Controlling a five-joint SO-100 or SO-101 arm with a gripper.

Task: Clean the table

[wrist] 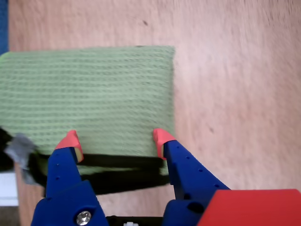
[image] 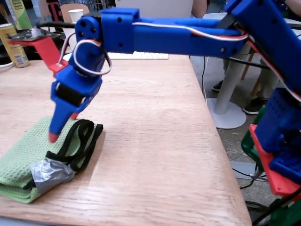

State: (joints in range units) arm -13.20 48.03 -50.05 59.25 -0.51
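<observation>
A folded green cloth lies on the light oak table near its front left corner. A black strap loops along the cloth's right side, and a patch of grey tape sits at its near corner. My blue gripper with red fingertips points down over the cloth and is open. In the wrist view the gripper spreads over the cloth near the strap, with nothing held between the fingers. The tape shows at the left edge, bare table on the right.
A yellow can stands at the back left, near a paper cup. A white keyboard lies along the far edge. A white pedestal table stands beyond the table's right edge, and my arm's base is at the right.
</observation>
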